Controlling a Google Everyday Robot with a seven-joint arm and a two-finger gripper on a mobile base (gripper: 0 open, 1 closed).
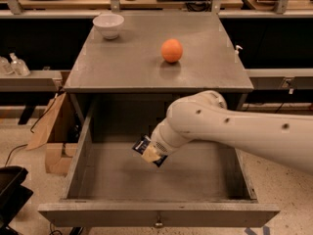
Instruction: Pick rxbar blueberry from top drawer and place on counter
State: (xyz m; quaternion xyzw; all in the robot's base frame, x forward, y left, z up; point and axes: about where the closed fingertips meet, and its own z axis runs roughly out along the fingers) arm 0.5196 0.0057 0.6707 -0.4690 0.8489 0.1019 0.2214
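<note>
- The flat square grey counter (127,62) sits directly above and behind the top drawer. No snack bar lies on it, so the placing half of the task is not yet done.
- The wide, shallow grey wooden top drawer (156,213) is pulled fully out toward the camera, with its small metal pull at the middle of the front board. Opening it is no longer needed.
- The robot's thick white arm (244,131) reaches in from the drawer's right side and bends down over the drawer's middle.
- A white ceramic bowl (108,25) stands well behind the drawer, at the counter's far left corner.
- A round orange (171,50) rests behind the drawer near the counter's centre. It leaves bare surface along the edge nearest the drawer.
- The pale-tipped gripper (150,154) hangs inside the drawer, left of its centre, and appears clamped on the bar.
- The rxbar blueberry (142,145), a small flat bar in a dark navy wrapper with white lettering, sits tilted in that grip. It seems to be clear of the drawer floor.
- By my reading the grasp is made. What is left is raising the bar out of the drawer, carrying it back over the counter and releasing it there.
</note>
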